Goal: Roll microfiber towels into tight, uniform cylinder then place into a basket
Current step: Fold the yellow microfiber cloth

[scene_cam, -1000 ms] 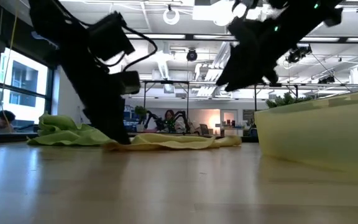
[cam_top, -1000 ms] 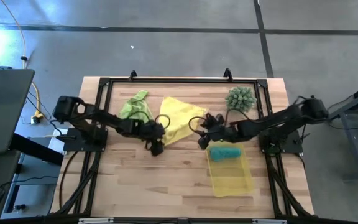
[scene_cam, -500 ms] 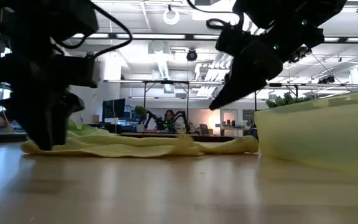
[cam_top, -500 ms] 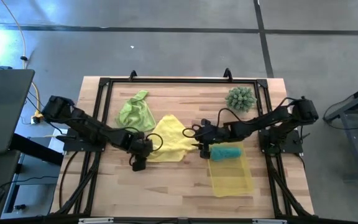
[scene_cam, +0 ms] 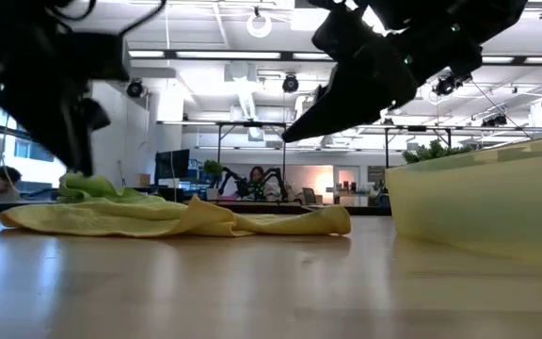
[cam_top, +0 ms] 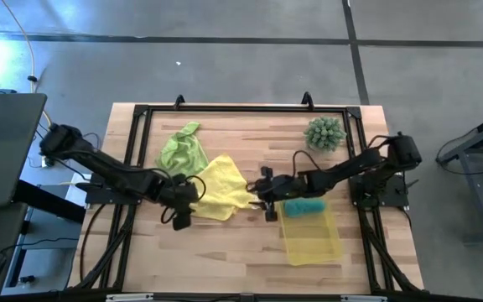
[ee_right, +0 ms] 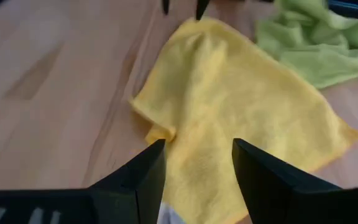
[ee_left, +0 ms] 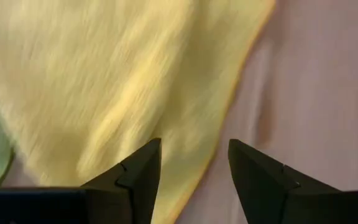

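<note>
Both grippers are seen with fingers parted and nothing held: the left gripper (cam_top: 180, 220) is placed at the yellow towel's (cam_top: 216, 188) left edge, the right gripper (cam_top: 262, 200) at its right edge. Behind it, the lime green towel (cam_top: 181, 149) is crumpled. A rolled teal towel (cam_top: 306, 205) is lodged in the basket (cam_top: 313, 243), near the spiky plant (cam_top: 324, 132).

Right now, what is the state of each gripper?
Left gripper: open, holding nothing, over the yellow towel.
Right gripper: open, holding nothing, over the same towel.
</note>
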Controlling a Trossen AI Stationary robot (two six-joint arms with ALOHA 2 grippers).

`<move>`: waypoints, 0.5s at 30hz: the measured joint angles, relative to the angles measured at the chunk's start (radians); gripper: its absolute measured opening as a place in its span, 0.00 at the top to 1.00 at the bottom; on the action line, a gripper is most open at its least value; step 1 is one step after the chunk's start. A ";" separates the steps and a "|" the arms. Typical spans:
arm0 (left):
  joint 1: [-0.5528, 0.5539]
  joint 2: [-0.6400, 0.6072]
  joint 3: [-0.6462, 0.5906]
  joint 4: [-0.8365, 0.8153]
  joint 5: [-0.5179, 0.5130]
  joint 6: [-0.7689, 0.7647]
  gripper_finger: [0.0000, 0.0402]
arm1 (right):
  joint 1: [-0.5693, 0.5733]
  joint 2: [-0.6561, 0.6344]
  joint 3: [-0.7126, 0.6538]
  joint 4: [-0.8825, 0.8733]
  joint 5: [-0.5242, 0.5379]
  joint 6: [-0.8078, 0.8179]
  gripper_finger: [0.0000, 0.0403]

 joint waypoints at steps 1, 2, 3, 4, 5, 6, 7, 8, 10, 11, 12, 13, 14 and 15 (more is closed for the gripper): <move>-0.011 -0.004 0.000 0.041 -0.018 -0.001 0.56 | 0.007 0.019 0.016 -0.005 0.000 -0.015 0.56; -0.021 -0.003 0.001 0.085 -0.038 -0.001 0.56 | 0.014 0.044 0.039 -0.006 0.000 -0.035 0.56; -0.032 -0.002 0.001 0.119 -0.057 -0.001 0.56 | 0.020 0.071 0.063 -0.011 0.000 -0.052 0.56; -0.045 0.003 0.000 0.151 -0.082 0.002 0.56 | 0.025 0.092 0.088 -0.036 0.000 -0.069 0.56; -0.057 0.018 0.001 0.201 -0.101 0.007 0.56 | 0.029 0.114 0.117 -0.072 0.001 -0.086 0.56; -0.067 0.034 0.003 0.240 -0.124 0.016 0.56 | 0.030 0.139 0.153 -0.112 0.001 -0.097 0.56; -0.079 0.043 0.000 0.254 -0.153 0.029 0.56 | 0.030 0.157 0.186 -0.169 0.004 -0.104 0.56; -0.092 0.062 0.000 0.294 -0.187 0.037 0.56 | 0.030 0.171 0.217 -0.236 0.017 -0.104 0.56; -0.114 0.110 0.003 0.370 -0.239 0.056 0.56 | 0.029 0.200 0.287 -0.382 0.036 -0.085 0.56; -0.123 0.129 0.001 0.388 -0.261 0.071 0.56 | 0.027 0.212 0.319 -0.450 0.038 -0.074 0.56; -0.134 0.156 0.001 0.437 -0.281 0.086 0.56 | 0.027 0.219 0.343 -0.509 0.037 -0.059 0.56; -0.142 0.188 0.004 0.486 -0.294 0.097 0.56 | 0.026 0.223 0.364 -0.569 0.038 -0.054 0.56; -0.146 0.215 0.004 0.509 -0.308 0.105 0.56 | 0.025 0.229 0.381 -0.608 0.038 -0.054 0.56; -0.149 0.237 0.001 0.531 -0.330 0.114 0.56 | 0.025 0.233 0.389 -0.620 0.039 -0.054 0.56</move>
